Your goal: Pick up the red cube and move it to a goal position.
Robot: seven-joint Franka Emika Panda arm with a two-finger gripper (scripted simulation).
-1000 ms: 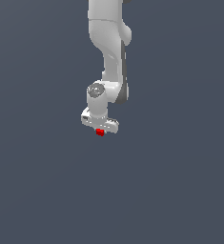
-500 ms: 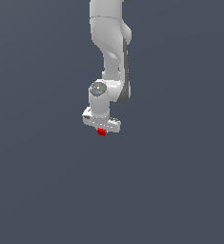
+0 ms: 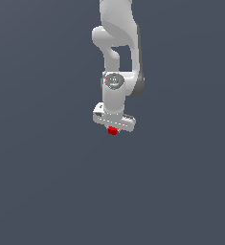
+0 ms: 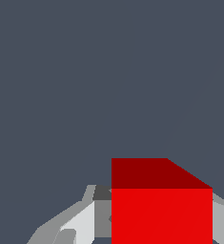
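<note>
My claw [image 3: 113,128] is clamped on the red cube [image 3: 112,130], which sits between my fingers [image 4: 80,224] and shows at the lower right of the wrist view. If my grip loosens, the cube could slip out and fall. Since a second ago, my arm has shifted slightly toward the exterior view's right.

Red cube [image 3: 112,130] is tiny, bright red, plain faces; it's pinched in the end effector [image 3: 113,129], sticking out below. Close up it [image 4: 161,209] sits square, top face darker.

Glossy white rounded arm [image 3: 118,52] with dark grey joint seams.
</note>
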